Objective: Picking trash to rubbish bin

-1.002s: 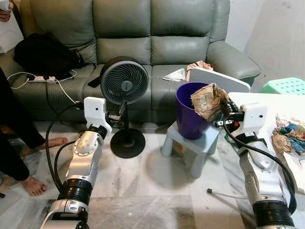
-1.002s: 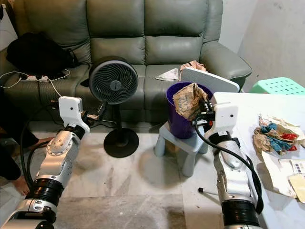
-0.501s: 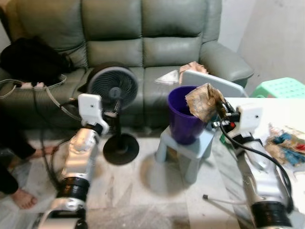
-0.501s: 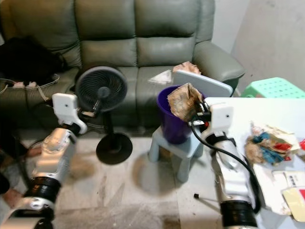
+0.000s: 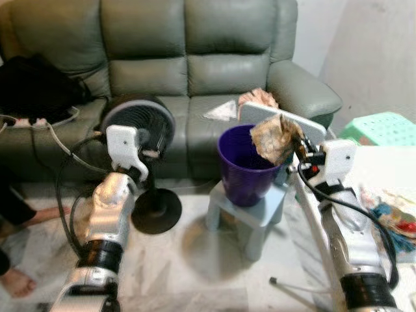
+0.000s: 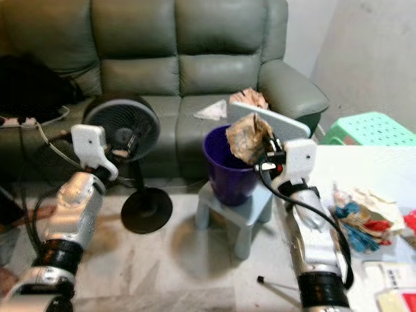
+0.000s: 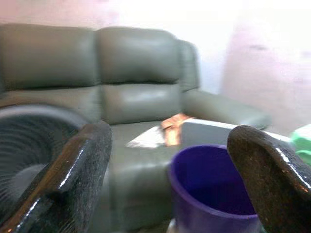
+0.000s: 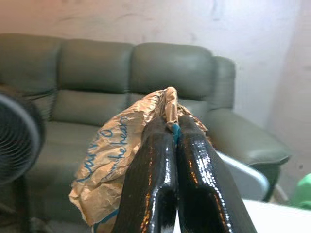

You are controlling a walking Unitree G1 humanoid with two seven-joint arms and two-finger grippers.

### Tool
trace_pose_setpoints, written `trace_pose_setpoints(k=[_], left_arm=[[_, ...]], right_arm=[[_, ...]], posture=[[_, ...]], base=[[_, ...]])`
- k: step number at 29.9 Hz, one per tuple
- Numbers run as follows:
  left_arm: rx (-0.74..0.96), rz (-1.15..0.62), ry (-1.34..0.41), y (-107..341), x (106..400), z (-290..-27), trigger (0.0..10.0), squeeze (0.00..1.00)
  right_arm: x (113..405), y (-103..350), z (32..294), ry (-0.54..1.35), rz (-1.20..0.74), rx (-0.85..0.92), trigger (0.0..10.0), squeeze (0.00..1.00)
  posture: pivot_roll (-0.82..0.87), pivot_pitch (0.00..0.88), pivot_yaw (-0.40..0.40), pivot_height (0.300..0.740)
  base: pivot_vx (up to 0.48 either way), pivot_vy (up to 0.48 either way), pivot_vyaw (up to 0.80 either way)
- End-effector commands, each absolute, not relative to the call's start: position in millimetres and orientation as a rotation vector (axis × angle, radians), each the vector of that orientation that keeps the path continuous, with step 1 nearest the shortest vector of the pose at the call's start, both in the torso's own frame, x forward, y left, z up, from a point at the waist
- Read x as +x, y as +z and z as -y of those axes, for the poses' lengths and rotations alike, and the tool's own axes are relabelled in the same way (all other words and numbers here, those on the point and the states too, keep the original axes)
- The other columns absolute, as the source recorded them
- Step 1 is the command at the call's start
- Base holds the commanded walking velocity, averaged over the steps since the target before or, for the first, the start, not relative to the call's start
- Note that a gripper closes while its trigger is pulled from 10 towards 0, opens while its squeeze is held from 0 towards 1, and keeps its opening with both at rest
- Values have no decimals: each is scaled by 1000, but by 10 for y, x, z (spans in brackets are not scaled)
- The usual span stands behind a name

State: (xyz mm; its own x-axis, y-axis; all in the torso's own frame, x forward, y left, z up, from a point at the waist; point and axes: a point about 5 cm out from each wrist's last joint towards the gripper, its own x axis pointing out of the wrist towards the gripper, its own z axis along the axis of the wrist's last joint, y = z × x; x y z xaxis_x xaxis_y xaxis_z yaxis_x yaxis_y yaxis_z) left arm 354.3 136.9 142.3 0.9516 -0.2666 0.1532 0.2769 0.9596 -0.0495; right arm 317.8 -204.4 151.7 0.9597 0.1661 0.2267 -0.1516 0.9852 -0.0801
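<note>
A household robot is closing in on the drop, its head camera having swung and drawn nearer over the last second, so that the sofa (image 5: 162, 52) and bin are sitting larger and further toward nine o'clock in the eye views than before; that shift is the camera's, not the furniture's. At nine o'clock in the eye view, the left gripper (image 7: 170, 179) is hanging raised in front of the standing fan (image 5: 140, 127), its two black fingers spread wide with nothing between them and the purple bin (image 5: 250, 162) showing through the gap in its wrist view. At the centre, the bin is standing on a small pale stool (image 5: 250, 214). Toward three o'clock, the right gripper (image 8: 171, 160) is pinching the crumpled brown paper trash (image 5: 276, 138) tightly, fingers pressed together on a fold of it, and is holding the wad at the bin's three o'clock rim, just above the opening rather than inside it. The grip looks unchanged from a second ago, so the carry appears almost done; a short reach further over the mouth and a release should finish this piece. At far three o'clock, more colourful scraps (image 6: 364, 218) are waiting on the white table (image 6: 370, 175)
</note>
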Motion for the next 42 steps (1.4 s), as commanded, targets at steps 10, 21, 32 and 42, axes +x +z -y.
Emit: trace_pose_setpoints(k=[10,21,32,42], left_arm=[[-71,149,-240,1459,3559,-1508,10000,0],[-76,151,-241,1463,3559,-1508,10000,0],[-69,154,-235,1465,3557,-1516,10000,0],[-72,152,-238,1463,3557,-1506,10000,0]], right_arm=[[3195,1561,1953,204,254,-51,10000,0],[3183,1557,1943,217,251,-46,10000,0],[3164,1553,1952,224,245,-52,10000,0],[3152,1554,1958,229,242,-54,10000,0]], posture=[[23,0,-11,715],[21,0,-12,715],[18,0,-18,715],[12,4,-17,715]], base=[[0,429,0],[0,431,0],[340,194,0],[455,0,0]])
